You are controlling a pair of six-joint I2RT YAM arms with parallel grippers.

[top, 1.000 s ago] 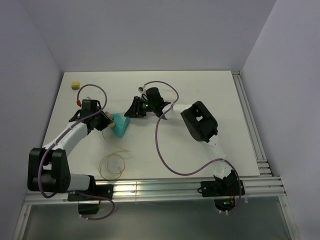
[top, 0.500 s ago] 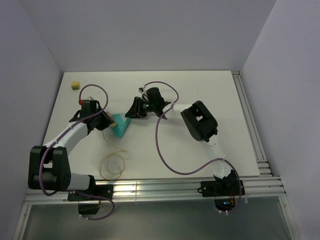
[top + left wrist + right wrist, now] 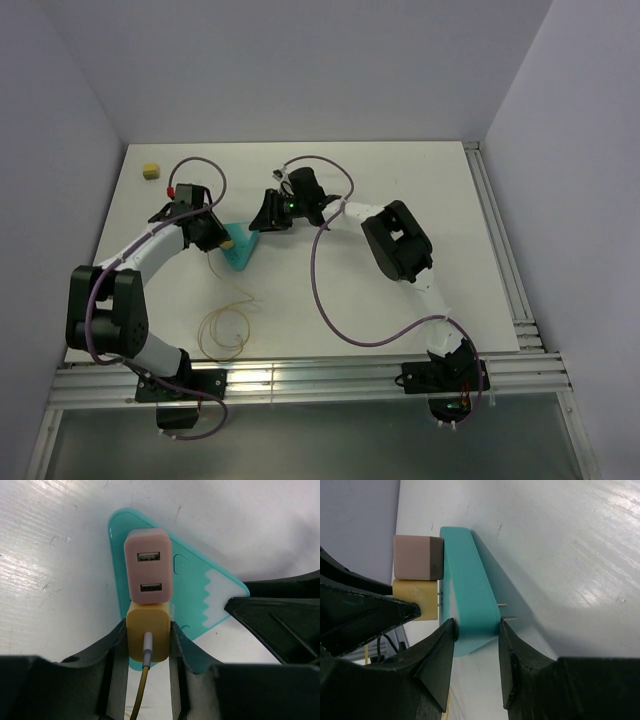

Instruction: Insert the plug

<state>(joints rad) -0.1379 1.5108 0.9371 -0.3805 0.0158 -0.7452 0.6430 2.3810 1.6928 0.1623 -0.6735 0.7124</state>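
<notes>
Left tool (image 3: 147,624) clamping plug (image 3: 148,635) (prongs (image 3: 440,599) showing in thin gap), right tool (image 3: 476,625) squeezing teal block (image 3: 467,580) edgewise

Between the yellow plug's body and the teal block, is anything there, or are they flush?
Not flush. In the right wrist view a narrow gap separates the plug from the teal block, crossed only by the plug's thin metal pins.
</notes>
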